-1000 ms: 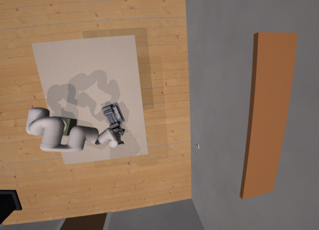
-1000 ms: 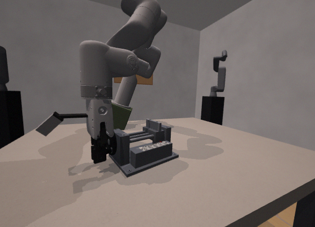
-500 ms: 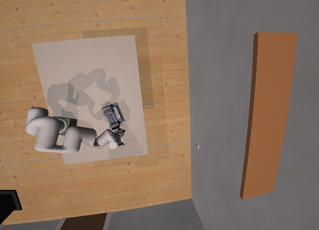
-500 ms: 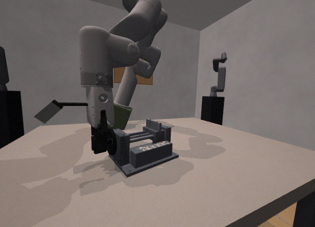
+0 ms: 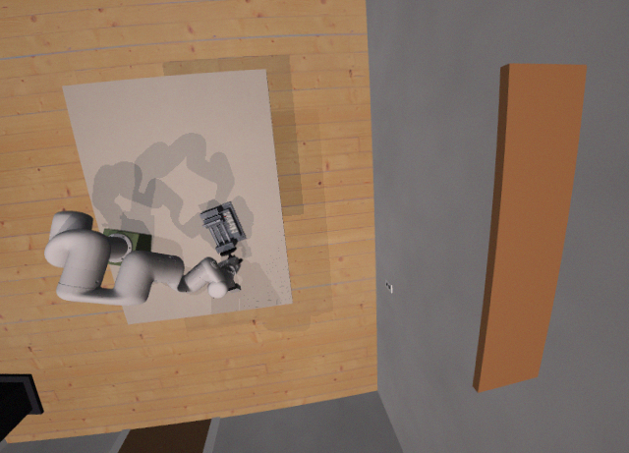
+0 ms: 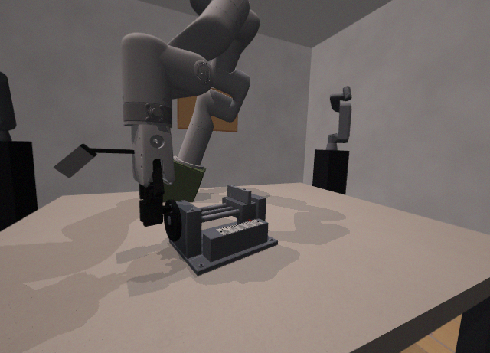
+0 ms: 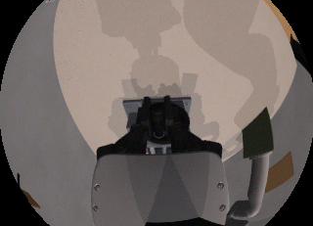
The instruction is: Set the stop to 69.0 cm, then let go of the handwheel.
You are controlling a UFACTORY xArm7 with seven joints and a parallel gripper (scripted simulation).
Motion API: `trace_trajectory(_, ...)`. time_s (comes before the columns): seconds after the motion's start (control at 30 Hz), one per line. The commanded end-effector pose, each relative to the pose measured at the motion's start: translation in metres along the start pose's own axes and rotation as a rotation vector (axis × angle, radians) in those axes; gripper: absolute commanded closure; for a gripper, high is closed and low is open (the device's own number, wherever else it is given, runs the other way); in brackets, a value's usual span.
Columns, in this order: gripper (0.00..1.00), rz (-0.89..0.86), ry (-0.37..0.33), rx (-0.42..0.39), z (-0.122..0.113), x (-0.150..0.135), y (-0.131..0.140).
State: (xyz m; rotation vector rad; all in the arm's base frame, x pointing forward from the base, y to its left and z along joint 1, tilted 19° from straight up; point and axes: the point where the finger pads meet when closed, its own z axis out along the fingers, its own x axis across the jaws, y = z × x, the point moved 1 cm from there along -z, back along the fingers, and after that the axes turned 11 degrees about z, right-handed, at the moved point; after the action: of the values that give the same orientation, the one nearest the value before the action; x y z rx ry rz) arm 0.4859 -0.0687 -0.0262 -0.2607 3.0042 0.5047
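A dark grey stop fixture (image 6: pixel 225 232) stands on the beige table; it also shows from above (image 5: pixel 223 228). It has a black handwheel (image 6: pixel 171 221) at its left end, two rods, a sliding stop block (image 6: pixel 243 203) near the far end and a scale strip (image 6: pixel 239 227) with a small red mark on the front block. My gripper (image 6: pixel 152 210) hangs down just left of the handwheel and is shut on the handwheel's crank handle. In the wrist view the black fingers hide the handle, with the fixture's edge behind them.
The arm's green base (image 6: pixel 185 181) stands behind the fixture. A flat grey camera panel on a rod sticks out left of the wrist. Another robot on a black pedestal (image 6: pixel 336 151) stands by the far wall.
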Motion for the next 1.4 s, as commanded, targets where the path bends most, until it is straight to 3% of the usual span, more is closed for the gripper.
trace_trajectory(0.0, 0.94, 0.002, -0.002, 0.003, -0.002, 0.005, -0.002)
trace_trajectory(0.73, 0.94, 0.002, -0.002, 0.003, 0.022, 0.034, -0.008)
trace_trajectory(1.37, 0.94, 0.002, -0.002, 0.003, 0.049, 0.019, -0.005)
